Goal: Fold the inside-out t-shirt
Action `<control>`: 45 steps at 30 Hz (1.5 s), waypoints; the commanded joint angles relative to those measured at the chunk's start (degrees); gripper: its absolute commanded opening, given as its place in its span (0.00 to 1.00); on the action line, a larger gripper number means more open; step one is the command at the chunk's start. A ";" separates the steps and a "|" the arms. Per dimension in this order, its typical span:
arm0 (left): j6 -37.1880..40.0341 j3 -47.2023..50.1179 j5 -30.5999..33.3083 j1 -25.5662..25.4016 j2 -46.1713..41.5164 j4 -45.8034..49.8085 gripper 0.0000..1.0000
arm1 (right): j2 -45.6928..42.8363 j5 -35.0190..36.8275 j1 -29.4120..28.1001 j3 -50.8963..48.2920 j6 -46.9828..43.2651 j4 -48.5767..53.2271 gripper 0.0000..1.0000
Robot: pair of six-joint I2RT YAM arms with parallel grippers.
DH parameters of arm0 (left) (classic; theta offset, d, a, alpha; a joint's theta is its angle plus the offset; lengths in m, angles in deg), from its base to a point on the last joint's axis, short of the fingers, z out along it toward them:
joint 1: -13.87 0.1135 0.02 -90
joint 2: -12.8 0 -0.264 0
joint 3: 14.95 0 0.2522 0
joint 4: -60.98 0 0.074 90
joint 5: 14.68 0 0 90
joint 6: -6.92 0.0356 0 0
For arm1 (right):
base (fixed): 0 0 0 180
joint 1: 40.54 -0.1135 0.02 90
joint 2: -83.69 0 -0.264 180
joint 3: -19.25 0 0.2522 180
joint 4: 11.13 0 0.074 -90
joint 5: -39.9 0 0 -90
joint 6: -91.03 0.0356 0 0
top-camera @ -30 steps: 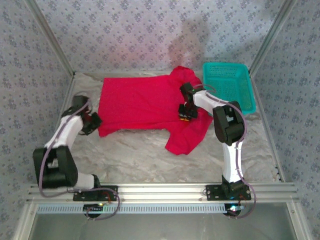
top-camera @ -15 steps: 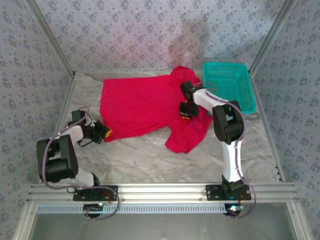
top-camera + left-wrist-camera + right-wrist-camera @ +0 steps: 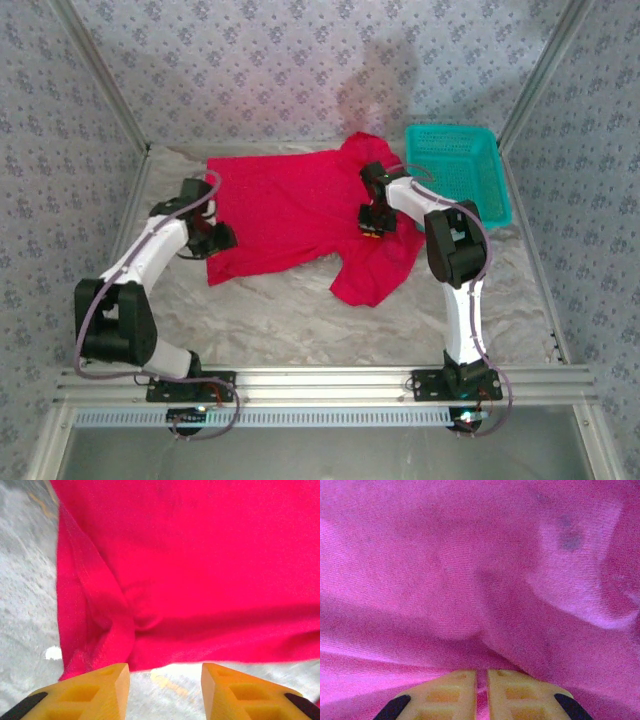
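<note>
Shirt (image 3: 290,215) flat on desk (image 3: 300,320), long axis left-right, hem end left, sleeve end by basket (image 3: 500,200). Left hand (image 3: 165,672) spread, empty, at near-left hem corner. Bunched edge just ahead of its tips, slightly left. Right hand (image 3: 373,222) pressed together, pinching cloth mid-right. Left arm nearer hem, so likely its grab next.

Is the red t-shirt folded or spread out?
Spread out. The t-shirt lies wide and mostly flat on the table; its left edge is rumpled beside the left gripper, and its right end around the right one.
</note>
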 commanded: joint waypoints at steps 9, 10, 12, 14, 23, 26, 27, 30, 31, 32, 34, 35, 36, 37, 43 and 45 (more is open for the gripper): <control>24.86 -1.99 19.12 -12.99 5.76 11.04 0.45 | 1.63 -0.85 0.45 0.26 0.27 1.41 0.15; 27.43 -1.23 18.29 -13.17 5.42 10.22 0.45 | 1.63 -1.04 0.44 0.17 0.32 1.35 0.15; 32.80 0.81 18.24 -13.79 4.75 8.41 0.45 | 1.63 -1.33 0.43 0.17 0.23 1.40 0.15; 34.88 2.19 19.53 -13.97 4.69 6.76 0.45 | 1.53 -1.42 0.62 0.09 0.17 1.48 0.15; 37.87 6.64 23.55 -12.19 3.22 -1.95 0.43 | 1.54 -1.57 0.80 0.53 -0.29 0.83 0.15; 38.77 7.32 24.49 -11.97 1.02 -3.31 0.43 | 1.76 -1.76 0.80 0.61 -0.30 1.08 0.15; 39.12 7.58 24.66 -11.74 0.44 -3.71 0.44 | 1.89 -1.86 0.80 0.57 -0.34 1.03 0.15; 39.61 8.63 25.10 -11.09 -0.35 -5.31 0.44 | 2.14 -2.07 0.80 0.61 -0.31 0.63 0.15; 39.54 8.75 25.10 -10.91 -0.35 -5.61 0.44 | 2.16 -2.20 0.72 0.68 -0.33 0.61 0.15; 39.50 8.84 24.94 -10.75 -0.19 -6.02 0.44 | 2.16 -2.36 0.74 0.70 -0.31 0.70 0.15; 39.50 8.67 24.70 -10.63 0.39 -5.93 0.43 | 2.07 -2.73 0.75 0.70 -0.30 1.25 0.15; 39.43 8.58 24.62 -10.61 0.59 -5.84 0.43 | 1.90 -2.95 0.73 0.70 -0.34 1.44 0.15; 39.41 8.64 24.52 -10.63 0.55 -5.77 0.43 | 1.81 -2.96 0.93 0.70 -0.36 1.57 0.15; 39.33 8.82 24.44 -10.63 0.38 -5.64 0.43 | 1.64 -2.92 1.00 0.62 -0.45 1.66 0.15; 38.95 11.52 23.78 -10.63 -2.42 -5.95 0.46 | 1.45 -3.07 1.50 0.70 -0.45 1.57 0.16; 39.06 12.23 23.87 -10.63 -2.85 -6.08 0.48 | 1.54 -3.09 1.54 0.83 -0.47 1.64 0.16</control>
